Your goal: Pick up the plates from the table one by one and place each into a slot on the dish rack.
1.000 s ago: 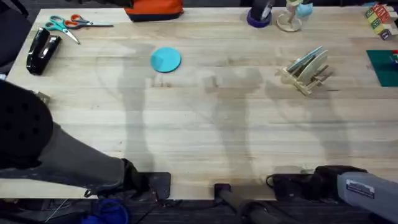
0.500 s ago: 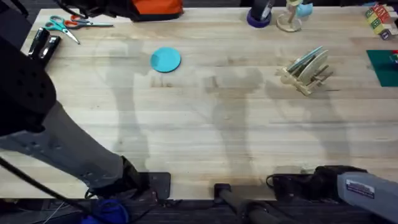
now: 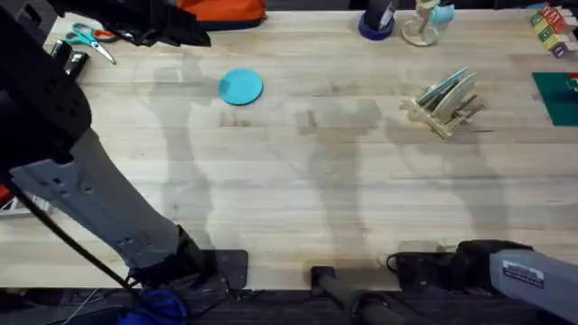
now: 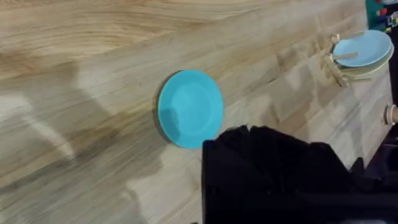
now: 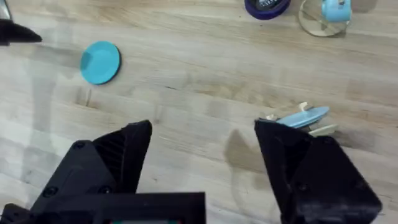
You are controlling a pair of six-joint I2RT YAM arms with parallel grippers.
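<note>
We see a desk point(image 3: 298, 190) of pale wooden planks with clear grain, soft shadows crossing its middle. Along its far edge lie scissors point(image 3: 86, 38) with orange and teal handles, a purple round tape holder point(image 3: 375, 25), and coloured blocks point(image 3: 553, 29) at the far right corner, with a green mat point(image 3: 555, 95) just below them.

One turquoise-blue plate point(image 3: 240, 87) lies flat on the desk, left of centre and toward the far side. The dish rack point(image 3: 442, 101) stands well apart from it on the right; from the left wrist view we count two plates point(image 4: 360, 53) in it, a blue one in front of a paler one.

The left arm rises large and dark from the lower left, its left end effector point(image 3: 172, 32) reaching over the far left corner, near the scissors and apart from the loose plate; its fingers are closed. The right end effector point(image 5: 205, 168) is held well above the desk with its fingers point(image 5: 314, 168) spread wide, holding nothing.
</note>
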